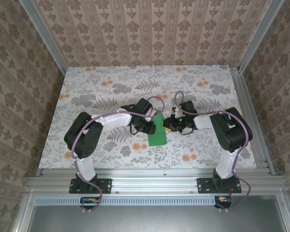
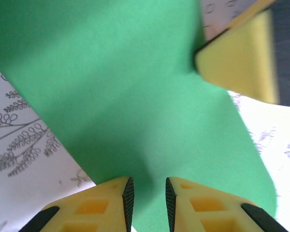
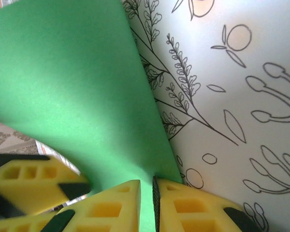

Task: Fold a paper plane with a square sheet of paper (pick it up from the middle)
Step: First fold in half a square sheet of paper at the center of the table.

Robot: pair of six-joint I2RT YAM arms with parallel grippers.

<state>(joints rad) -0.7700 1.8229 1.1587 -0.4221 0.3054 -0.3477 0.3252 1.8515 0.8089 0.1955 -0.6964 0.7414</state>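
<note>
From above, I am seeing the floral surface (image 1: 87, 87) with the square sheet of paper (image 1: 157, 134) at its centre, a narrow green shape. Its long axis is running from the near edge toward the far one. The wrist cameras are adding what the top view blurs. The right gripper (image 3: 147, 203) is slightly open at the sheet's edge, while the left gripper (image 2: 149, 200) is holding its jaws slightly apart, green showing between them.

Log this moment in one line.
left tool: slightly open at green paper | right tool: slightly open at paper | paper: bowed between tools
</note>
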